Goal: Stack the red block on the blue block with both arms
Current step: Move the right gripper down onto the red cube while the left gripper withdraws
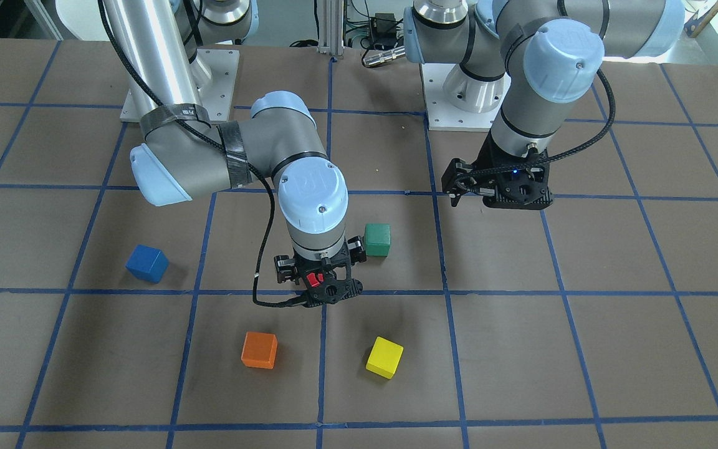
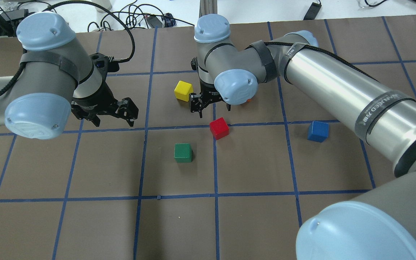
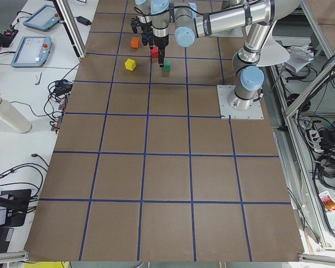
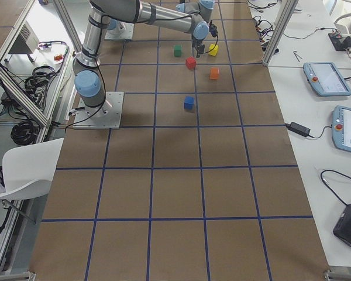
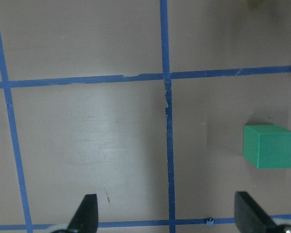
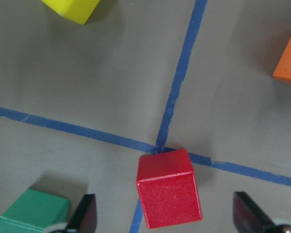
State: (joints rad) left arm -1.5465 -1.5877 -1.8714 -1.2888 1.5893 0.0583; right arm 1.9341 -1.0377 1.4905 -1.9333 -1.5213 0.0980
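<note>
Nothing is stacked yet. The red block [image 2: 219,128] lies on the table [image 2: 251,216] under the wide-open, empty right gripper [image 2: 211,104]; the blue block [image 2: 317,131] sits well apart, at its 3 o'clock in the overhead view. The left gripper [image 2: 107,115] is open and empty too

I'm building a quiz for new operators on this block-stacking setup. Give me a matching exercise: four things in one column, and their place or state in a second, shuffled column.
Column one:
1. red block
2. blue block
3. green block
4. left gripper

Column two:
A. open, holding nothing
B. seen by both wrist cameras
C. at a tape crossing, below the open right gripper
D. alone in a grid square, in neither wrist view

Pairs: 1-C, 2-D, 3-B, 4-A.
</note>
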